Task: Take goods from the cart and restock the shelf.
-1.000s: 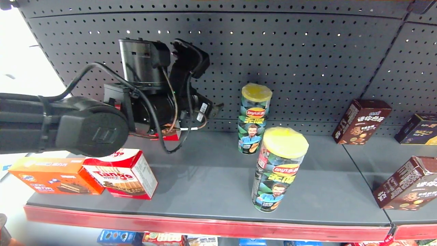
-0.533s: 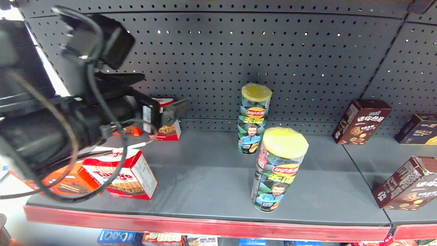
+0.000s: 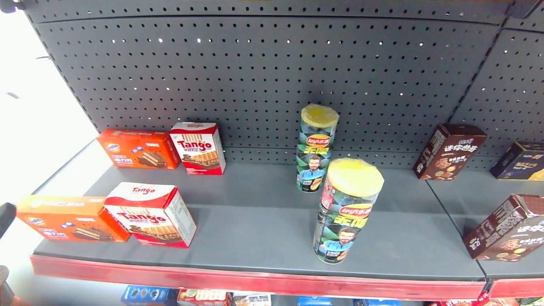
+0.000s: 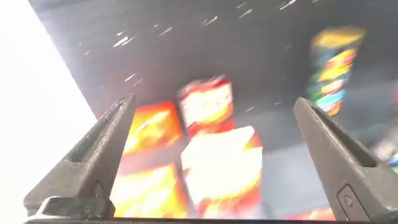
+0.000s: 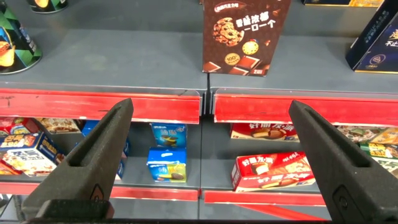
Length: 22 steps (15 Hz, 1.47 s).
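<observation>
While the back panel (image 3: 263, 63) rises as a dull grey metal sheet pierced by even rows of small round holes, the shelf (image 3: 255, 221) below it is a smooth matte grey board edged with a glossy red strip (image 3: 255, 280). The goods stand on this shelf. Near its middle are two upright cylinders with printed wrappers and yellow plastic lids, the front chip can (image 3: 346, 210) close to the edge and the rear chip can (image 3: 316, 148) by the panel. At the robot's left are four cardboard cartons. The front wafer box (image 3: 151, 214), red and white, sits just beside the front orange box (image 3: 70, 219), and the rear wafer box (image 3: 199, 148) stands against the rear orange box (image 3: 138, 148) at the back. To the right, two brown cookie boxes (image 3: 448, 151) (image 3: 505, 227) lean at a tilt, and a dark box (image 3: 518, 160) is cut off by the frame. Packets on the lower shelf (image 3: 148, 295) peek out beneath the strip, mostly hidden. The left gripper (image 4: 214, 102) has wedge-shaped black fingers (image 4: 93, 162) set wide apart, facing the cartons, which smear into red and orange blurs. The right gripper (image 5: 211, 104) has its rough-textured jaws equally wide apart, low before the red strip, below one cookie box.
</observation>
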Motion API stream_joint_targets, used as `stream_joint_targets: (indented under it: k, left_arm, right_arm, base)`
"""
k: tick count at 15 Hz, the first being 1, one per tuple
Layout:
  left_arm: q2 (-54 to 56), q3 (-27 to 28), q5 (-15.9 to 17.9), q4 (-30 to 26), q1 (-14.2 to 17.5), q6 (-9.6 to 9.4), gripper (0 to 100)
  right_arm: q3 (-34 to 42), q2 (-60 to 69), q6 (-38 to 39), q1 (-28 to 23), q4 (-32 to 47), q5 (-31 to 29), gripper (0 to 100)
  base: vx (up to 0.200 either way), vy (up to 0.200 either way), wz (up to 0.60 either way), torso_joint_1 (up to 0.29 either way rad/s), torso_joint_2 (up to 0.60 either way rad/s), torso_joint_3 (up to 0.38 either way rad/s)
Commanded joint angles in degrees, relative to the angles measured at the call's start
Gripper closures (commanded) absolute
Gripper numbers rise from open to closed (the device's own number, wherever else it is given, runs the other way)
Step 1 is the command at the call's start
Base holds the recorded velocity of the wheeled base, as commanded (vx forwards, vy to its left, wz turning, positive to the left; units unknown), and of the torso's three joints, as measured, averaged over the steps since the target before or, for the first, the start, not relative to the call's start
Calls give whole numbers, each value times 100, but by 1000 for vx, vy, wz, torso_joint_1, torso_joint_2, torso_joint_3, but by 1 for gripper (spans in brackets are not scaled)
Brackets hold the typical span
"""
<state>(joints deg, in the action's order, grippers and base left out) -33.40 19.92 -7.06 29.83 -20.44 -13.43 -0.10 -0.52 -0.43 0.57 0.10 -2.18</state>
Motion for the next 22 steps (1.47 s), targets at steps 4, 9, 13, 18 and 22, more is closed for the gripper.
stream_joint_targets:
  k: [4, 9, 13, 18, 22]
  left_arm:
    - [3068, -1992, 1514, -1357, 1842, 491, 0]
    - [3024, -1992, 1558, -2614, 1842, 508, 0]
    - [3340, -1992, 1532, -2614, 2053, 869, 0]
    - [3340, -1983, 1418, -2658, 2053, 1009, 0]
    - [3340, -1992, 671, -2992, 2053, 1018, 0]
  right_arm:
    - [1, -9, -1, 4, -1, -2, 0]
    - [1, -9, -1, 4, -1, 7, 0]
    - [1, -9, -1, 4, -1, -2, 0]
    - [1, -9, -1, 4, -1, -2, 0]
    - [1, -9, -1, 4, -1, 7, 0]
  base:
    - [0, 0, 0, 0, 0, 0]
    - [0, 0, 0, 0, 0, 0]
    - [0, 0, 0, 0, 0, 0]
    - [0, 0, 0, 0, 0, 0]
    - [0, 0, 0, 0, 0, 0]
